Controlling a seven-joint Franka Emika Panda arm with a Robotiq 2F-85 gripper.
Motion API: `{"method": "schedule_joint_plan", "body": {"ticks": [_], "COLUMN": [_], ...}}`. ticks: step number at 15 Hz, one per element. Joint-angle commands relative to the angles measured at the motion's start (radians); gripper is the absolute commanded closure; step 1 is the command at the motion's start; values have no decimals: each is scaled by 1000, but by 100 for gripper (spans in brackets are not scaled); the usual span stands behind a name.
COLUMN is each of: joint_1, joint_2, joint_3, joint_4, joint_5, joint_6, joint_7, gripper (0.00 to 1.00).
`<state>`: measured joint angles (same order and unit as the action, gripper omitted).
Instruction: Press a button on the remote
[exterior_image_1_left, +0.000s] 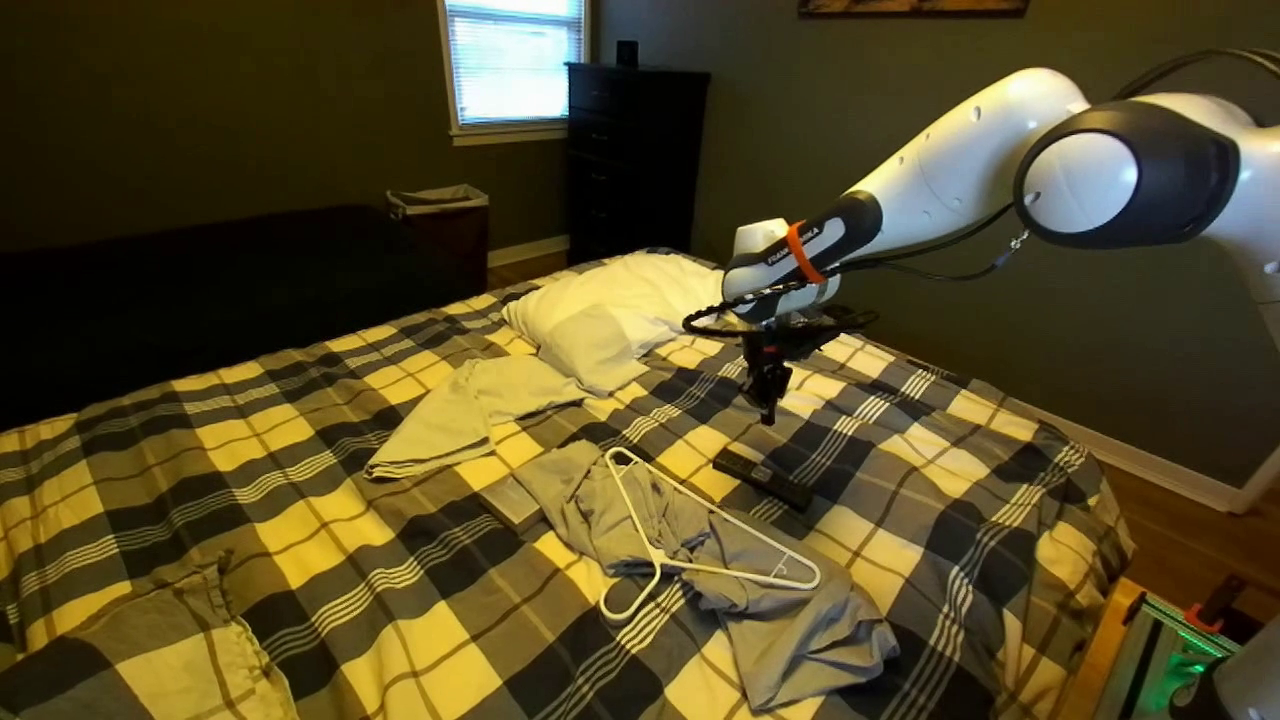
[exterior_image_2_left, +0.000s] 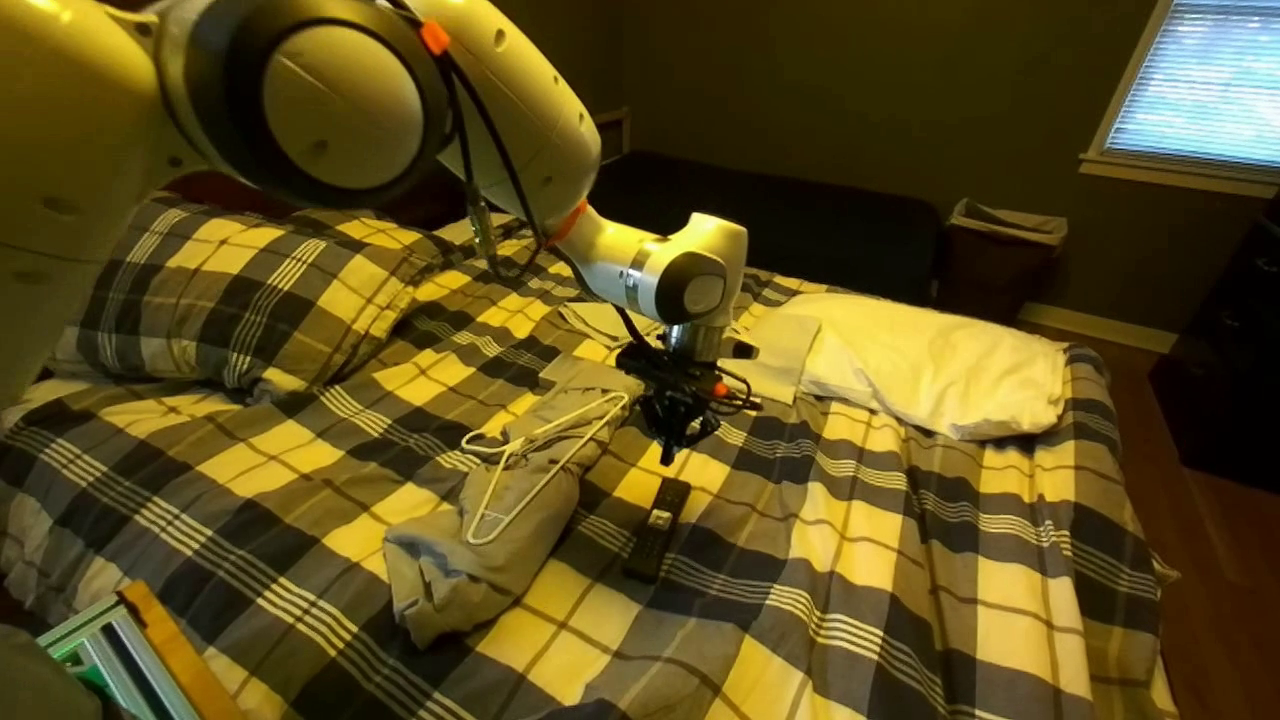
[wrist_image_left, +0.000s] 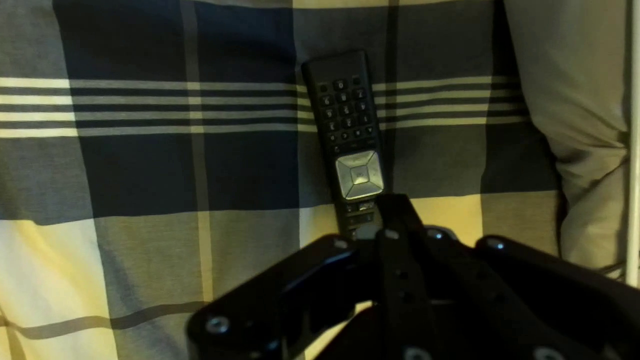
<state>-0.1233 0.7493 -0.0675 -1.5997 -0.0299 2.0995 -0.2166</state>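
"How are you holding your claw (exterior_image_2_left: 667, 457)?"

"I'm holding it clenched above the remote (wrist_image_left: 347, 142)."

"Where is it lying?"

"It's lying face up on the plaid bedspread (exterior_image_1_left: 380, 585), near the gray cloth (exterior_image_2_left: 500, 570)."

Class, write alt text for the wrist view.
A black remote control with number keys and a silver navigation pad lies on a plaid bedspread; closed jaws partly hide the remote control's lower end. Gray cloth lies at right.
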Motion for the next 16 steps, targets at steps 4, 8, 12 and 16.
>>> {"method": "schedule_joint_plan", "body": {"ticks": [4, 8, 12, 16], "joint_1": [-25, -26, -29, -31], "joint_2": [268, 378, 466, 530], "joint_3": [14, 26, 34, 36], "joint_4": [340, 477, 602, 702], "joint_5": [12, 21, 32, 41], "joint_6": [-100, -135, -214, -260], "joint_7": [47, 60, 80, 98], "gripper": [100, 100, 100, 100]}}
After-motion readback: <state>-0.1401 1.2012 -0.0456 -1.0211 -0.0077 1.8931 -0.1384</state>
